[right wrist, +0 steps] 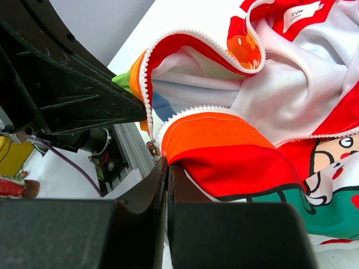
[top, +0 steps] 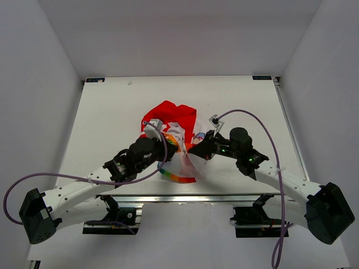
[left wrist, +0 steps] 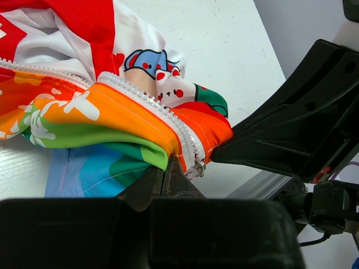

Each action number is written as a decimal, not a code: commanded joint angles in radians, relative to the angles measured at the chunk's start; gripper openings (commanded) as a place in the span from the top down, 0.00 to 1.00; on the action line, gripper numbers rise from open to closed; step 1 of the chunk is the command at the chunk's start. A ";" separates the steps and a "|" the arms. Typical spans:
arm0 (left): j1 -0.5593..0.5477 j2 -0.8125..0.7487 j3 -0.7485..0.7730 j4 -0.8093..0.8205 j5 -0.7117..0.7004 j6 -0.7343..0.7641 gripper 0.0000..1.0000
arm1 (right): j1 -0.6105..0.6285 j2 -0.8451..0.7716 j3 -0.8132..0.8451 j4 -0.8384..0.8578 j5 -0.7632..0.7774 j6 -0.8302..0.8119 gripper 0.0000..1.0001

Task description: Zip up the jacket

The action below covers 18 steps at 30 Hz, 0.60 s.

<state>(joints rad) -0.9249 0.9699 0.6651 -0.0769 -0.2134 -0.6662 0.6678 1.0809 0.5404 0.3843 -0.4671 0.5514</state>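
White label (right wrist: pixel 298 12) inside the jacket (right wrist: pixel 224 140) carries small print, perhaps letters.

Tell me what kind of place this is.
Probably a robotics lab test cell: a white table boxed in by plain grey wall panels, a white left robot arm and right robot arm mounted at its near edge, working a red-hooded rainbow jacket.

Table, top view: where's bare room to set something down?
Bare on the table: the far strip between jacket and back edge; the left side beyond the left arm; the right side past the right arm. Crowded: near centre, where left claw and right claw both pinch the jacket.
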 commanded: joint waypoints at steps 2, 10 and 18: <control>0.004 -0.028 -0.007 0.028 -0.006 0.007 1.00 | -0.004 -0.018 0.020 0.011 -0.004 0.013 1.00; 0.004 -0.017 -0.007 0.037 0.008 0.004 1.00 | -0.005 -0.018 0.020 -0.001 -0.015 0.028 1.00; 0.003 -0.014 -0.004 0.037 0.017 0.007 1.00 | -0.004 -0.018 0.023 0.010 0.001 0.036 1.00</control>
<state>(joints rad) -0.9249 0.9707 0.6617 -0.0700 -0.2085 -0.6662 0.6678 1.0794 0.5404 0.3618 -0.4706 0.5770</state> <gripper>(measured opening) 0.020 0.011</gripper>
